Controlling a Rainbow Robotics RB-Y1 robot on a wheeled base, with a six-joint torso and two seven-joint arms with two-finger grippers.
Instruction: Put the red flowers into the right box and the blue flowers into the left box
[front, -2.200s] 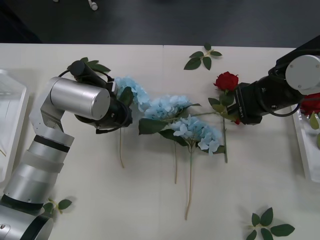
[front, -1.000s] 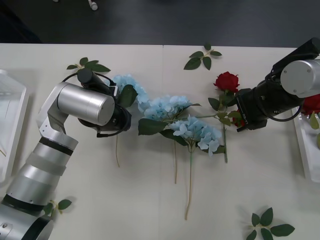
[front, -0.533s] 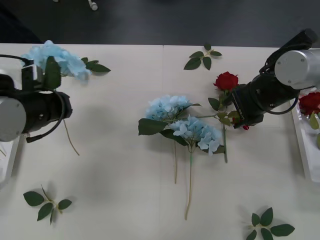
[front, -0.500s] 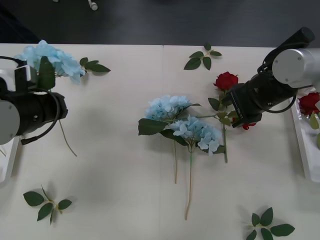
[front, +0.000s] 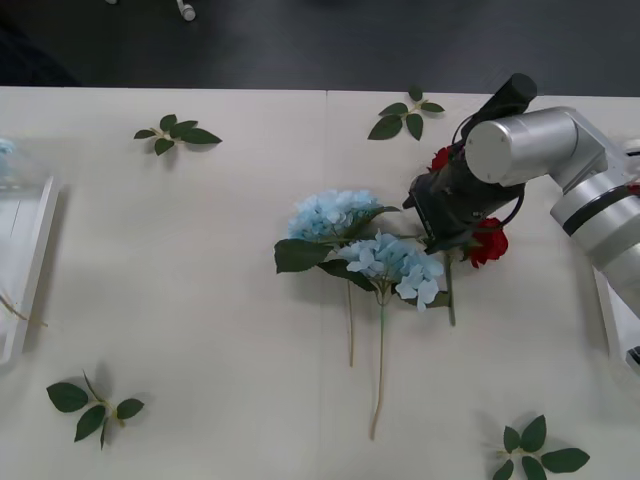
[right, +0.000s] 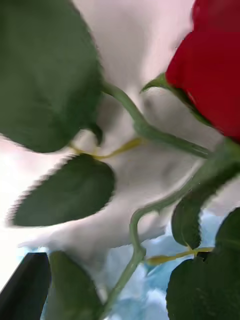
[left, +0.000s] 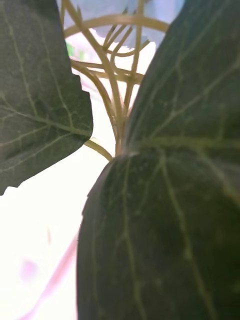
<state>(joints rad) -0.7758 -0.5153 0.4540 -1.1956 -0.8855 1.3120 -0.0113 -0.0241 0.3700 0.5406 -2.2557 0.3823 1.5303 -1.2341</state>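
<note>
Reaching over the table, the right gripper hangs above a rose beside two blue flowers. I cannot tell if its fingers grip the rose stem, which runs toward the robot. The right box lies further to its right.

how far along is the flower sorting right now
Done: a stem lying in the left box suggests some blue delivered. In hand: the right gripper is down among the red flowers, grasp unclear. Left: two blue flowers and those roses lie on the table.
</note>
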